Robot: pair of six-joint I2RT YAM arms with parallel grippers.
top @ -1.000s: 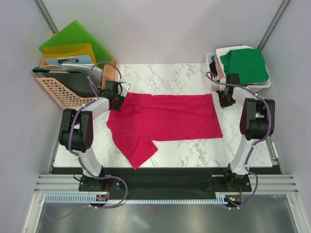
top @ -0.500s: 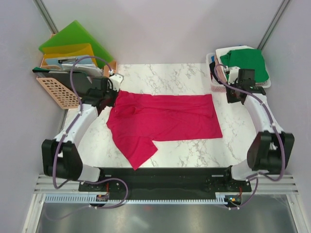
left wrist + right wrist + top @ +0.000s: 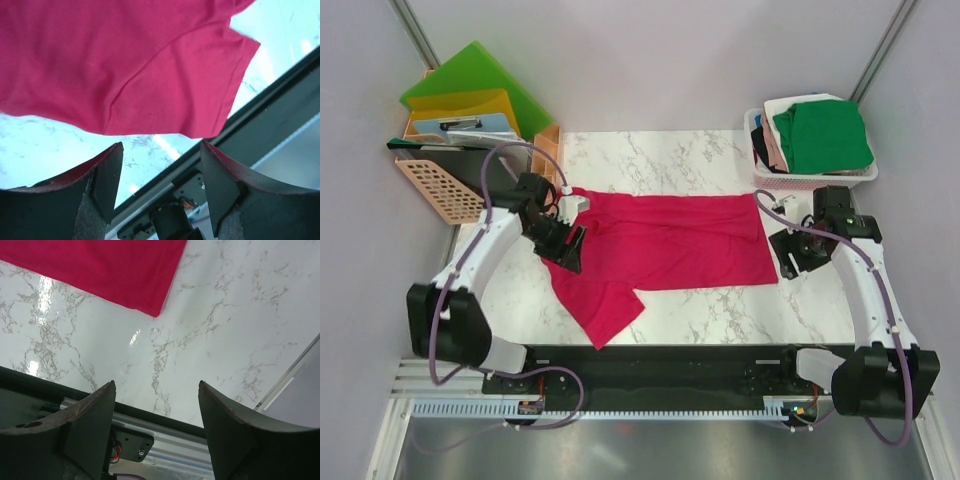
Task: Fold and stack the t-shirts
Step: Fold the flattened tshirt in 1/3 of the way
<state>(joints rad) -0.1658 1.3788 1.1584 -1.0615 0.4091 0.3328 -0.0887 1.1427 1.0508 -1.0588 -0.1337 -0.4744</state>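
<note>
**Opening both sets of fingers over the part-folded shirt: nothing gripped now**

Fingers: a second ago both sets were shut, and now both stand apart. Your left fingers (image 3: 102,175) are wide with nothing between them, looking down on the sleeve (image 3: 200,90) and the marble past it. Your right fingers (image 3: 87,420) are just as wide and empty. They sit over the bare surface (image 3: 210,340), just off the shirt's near right hem corner (image 3: 152,307).

Arms: a second back both sat tucked at the shirt's far corners, and half a second back they stretched toward the far edge. Now the left arm (image 3: 490,235) has swung in over the shirt's left end. The right arm (image 3: 860,270) has come toward the near edge, beside the cloth's right end.

Cloth: the crimson-pink t-shirt (image 3: 665,240) lies flat across the middle of the surface, running left to right, with its sleeve angled toward the near left corner. Its outline matches the earlier views, so nothing has been pulled or folded since. The green t-shirt (image 3: 825,135) tops the pile in the basket (image 3: 810,178) at the far right corner.

Reading: this looks like the approach to the next fold, not the fold itself; this shirt's far side is already folded over. You will likely need to lower both sets of fingers onto a cloth edge. The right set is off the fabric and must shift in toward the corner. The risk is dragging a wrinkle in at the left end.
</note>
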